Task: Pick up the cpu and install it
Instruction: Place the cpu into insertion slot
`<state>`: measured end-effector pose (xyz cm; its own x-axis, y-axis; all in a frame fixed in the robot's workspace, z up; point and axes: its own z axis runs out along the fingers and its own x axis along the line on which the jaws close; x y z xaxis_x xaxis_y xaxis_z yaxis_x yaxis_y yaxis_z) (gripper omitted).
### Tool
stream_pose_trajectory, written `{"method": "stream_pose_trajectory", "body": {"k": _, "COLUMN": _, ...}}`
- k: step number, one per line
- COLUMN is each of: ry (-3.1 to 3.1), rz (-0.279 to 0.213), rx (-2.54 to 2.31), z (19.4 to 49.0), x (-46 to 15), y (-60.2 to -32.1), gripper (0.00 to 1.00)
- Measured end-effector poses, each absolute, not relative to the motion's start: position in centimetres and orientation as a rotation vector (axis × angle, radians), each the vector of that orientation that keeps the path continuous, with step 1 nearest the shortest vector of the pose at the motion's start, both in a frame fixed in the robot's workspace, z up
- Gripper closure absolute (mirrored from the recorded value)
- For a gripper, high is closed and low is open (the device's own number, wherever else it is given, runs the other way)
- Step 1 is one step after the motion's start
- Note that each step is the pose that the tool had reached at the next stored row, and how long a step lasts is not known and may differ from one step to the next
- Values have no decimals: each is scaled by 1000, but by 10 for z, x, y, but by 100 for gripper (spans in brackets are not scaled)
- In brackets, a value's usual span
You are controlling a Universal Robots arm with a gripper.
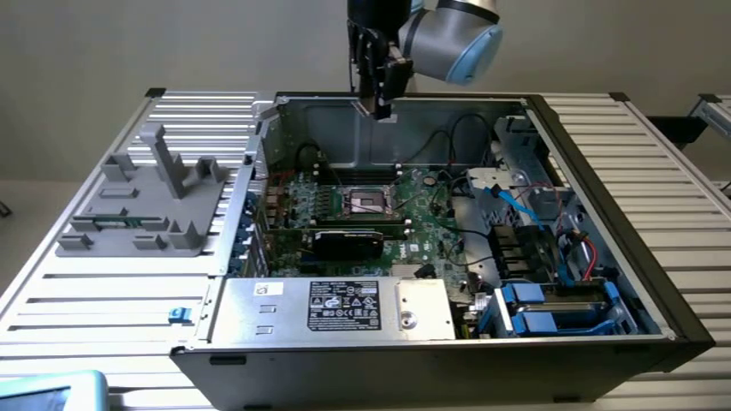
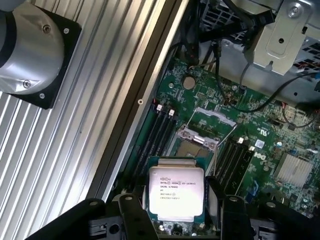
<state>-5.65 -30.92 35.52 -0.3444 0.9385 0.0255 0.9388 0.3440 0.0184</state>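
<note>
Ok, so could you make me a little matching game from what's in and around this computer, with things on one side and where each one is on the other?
Things:
1 chip
2 socket
3 grey stand
4 blue drive trays

Places:
A on the table, outside the case, at the exterior view's left
B held in the gripper
C on the green board inside the case
D inside the case, at the exterior view's right

Pairs: 1-B, 2-C, 3-A, 4-D

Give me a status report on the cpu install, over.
Gripper shut on cpu, above the case. Socket open below. No obstruction seen.
</note>
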Motion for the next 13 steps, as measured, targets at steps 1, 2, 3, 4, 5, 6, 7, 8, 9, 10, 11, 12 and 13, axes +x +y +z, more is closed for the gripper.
{"method": "stream_pose_trajectory", "body": {"k": 1, "ry": -2554, "rz": -47, "rx": -1812, "z": 355, "x": -57, "y": -309, "gripper": 44}}
{"method": "stream_pose_trajectory", "body": {"k": 2, "ry": -2542, "rz": -47, "rx": -1830, "z": 354, "x": -57, "y": -309, "gripper": 44}}
{"method": "stream_pose_trajectory", "body": {"k": 3, "ry": -2531, "rz": -48, "rx": -1846, "z": 354, "x": -57, "y": -309, "gripper": 44}}
{"method": "stream_pose_trajectory", "body": {"k": 4, "ry": -2521, "rz": -48, "rx": -1860, "z": 353, "x": -57, "y": -309, "gripper": 44}}
{"method": "stream_pose_trajectory", "body": {"k": 5, "ry": -2510, "rz": -49, "rx": -1876, "z": 353, "x": -57, "y": -309, "gripper": 44}}
{"method": "stream_pose_trajectory", "body": {"k": 6, "ry": -2500, "rz": -49, "rx": -1890, "z": 352, "x": -57, "y": -309, "gripper": 44}}
{"method": "stream_pose_trajectory", "body": {"k": 7, "ry": -2491, "rz": -50, "rx": -1903, "z": 352, "x": -57, "y": -309, "gripper": 44}}
{"method": "stream_pose_trajectory", "body": {"k": 8, "ry": -2482, "rz": -50, "rx": -1915, "z": 352, "x": -57, "y": -309, "gripper": 44}}
{"method": "stream_pose_trajectory", "body": {"k": 9, "ry": -2473, "rz": -51, "rx": -1927, "z": 351, "x": -57, "y": -309, "gripper": 44}}
{"method": "stream_pose_trajectory", "body": {"k": 10, "ry": -2464, "rz": -51, "rx": -1939, "z": 351, "x": -57, "y": -309, "gripper": 44}}
{"method": "stream_pose_trajectory", "body": {"k": 11, "ry": -2455, "rz": -51, "rx": -1952, "z": 350, "x": -57, "y": -309, "gripper": 44}}
{"method": "stream_pose_trajectory", "body": {"k": 12, "ry": -2445, "rz": -52, "rx": -1966, "z": 350, "x": -57, "y": -309, "gripper": 44}}
{"method": "stream_pose_trajectory", "body": {"k": 13, "ry": -2434, "rz": -52, "rx": -1980, "z": 349, "x": -57, "y": -309, "gripper": 44}}
